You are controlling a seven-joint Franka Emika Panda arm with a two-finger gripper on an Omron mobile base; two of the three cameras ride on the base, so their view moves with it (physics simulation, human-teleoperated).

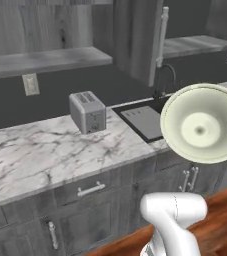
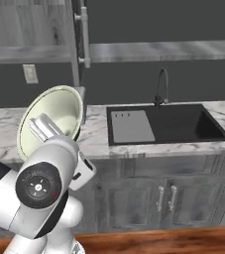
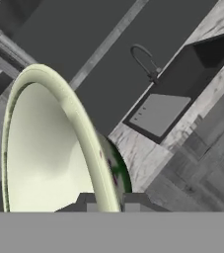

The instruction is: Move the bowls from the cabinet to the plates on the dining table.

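Clearly the pale cream-green glazed bowl with the flared rim point(image 1: 201, 123) was off the shelf, tipped on edge in mid-air in front of the white marble-look counter point(image 1: 45, 150) near the black built-in sink point(image 2: 166, 124). I had the two-finger gripper point(image 3: 107, 206) clamped thin across its rim, one tip inside and one outside. I judged it rigid, light, slick and breakable; a rim pinch could let it swing or slip, so I would carry it slowly. A silver toaster point(image 1: 88, 111) stood on the counter, and the dark grey cabinet door with its silver bar handle point(image 1: 161, 37) hung open behind.
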